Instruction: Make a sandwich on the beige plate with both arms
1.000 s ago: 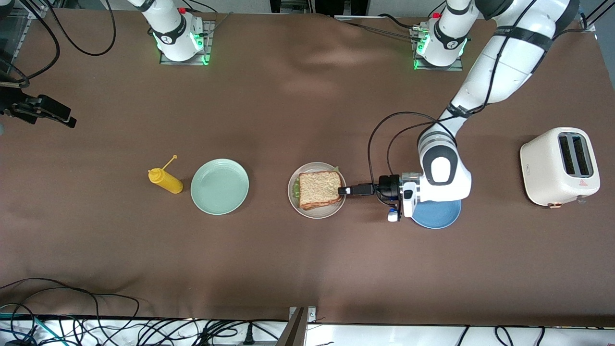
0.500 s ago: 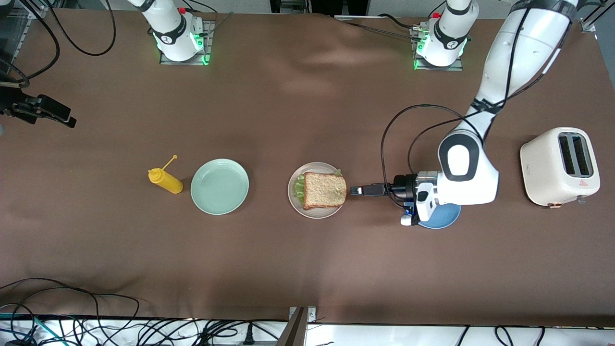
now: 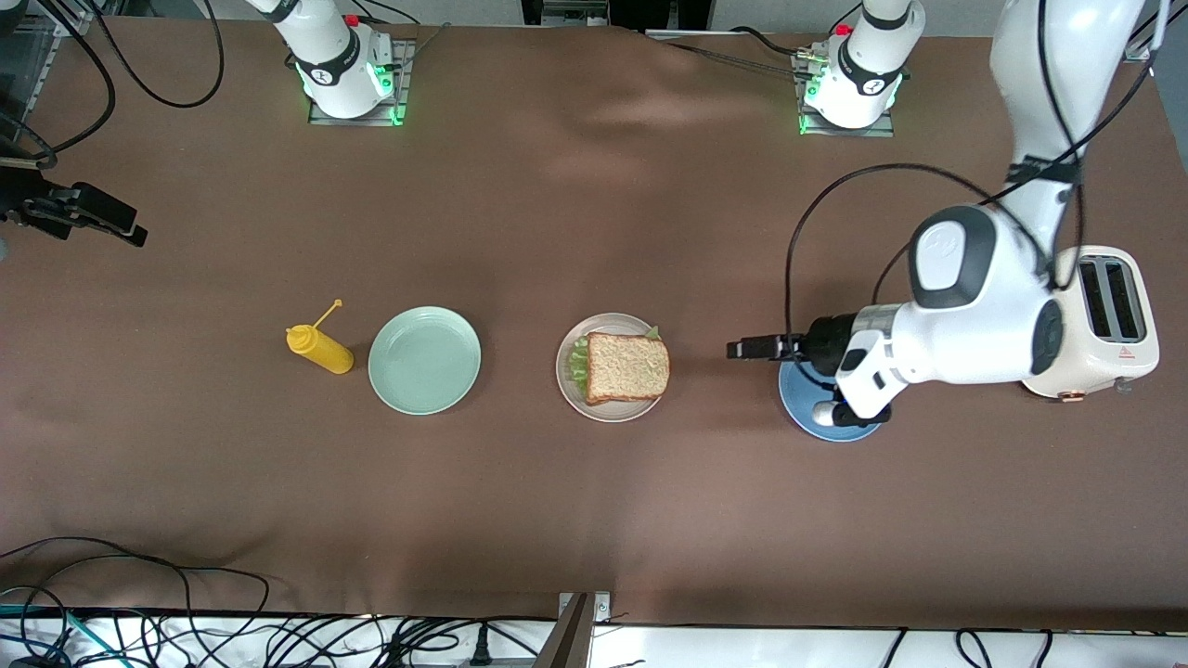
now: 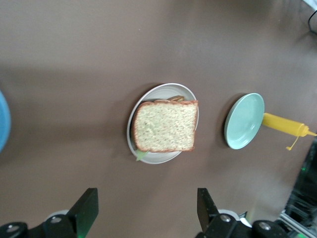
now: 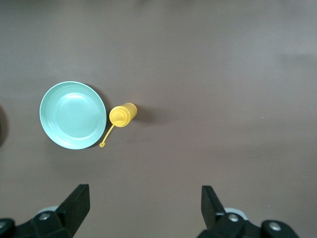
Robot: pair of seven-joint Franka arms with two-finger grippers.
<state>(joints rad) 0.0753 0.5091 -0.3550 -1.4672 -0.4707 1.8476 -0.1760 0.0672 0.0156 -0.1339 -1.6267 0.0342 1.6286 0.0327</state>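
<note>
- Left gripper (image 3: 738,350), black fingers (image 4: 87,210) spread wide and empty, hangs over bare cloth between the beige plate (image 3: 568,390) and the blue plate (image 3: 800,408).
- Right gripper (image 5: 143,206), also open and empty, waits high over the mustard bottle (image 3: 321,350) and mint-green plate (image 3: 424,360).
- White toaster (image 3: 1109,320): glossy, rounded, two slots.
- Beige plate: round, shallow, smooth.
- Sandwich (image 3: 627,367) lies on it: square grainy brown slice on top, crinkled lettuce at the edge. Assembly looks finished; what remains is parking the arm.

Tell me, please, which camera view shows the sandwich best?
The left wrist view: the sandwich fills more of the picture, unobstructed on the beige plate. The front view shows it smaller; the right wrist view misses it.
</note>
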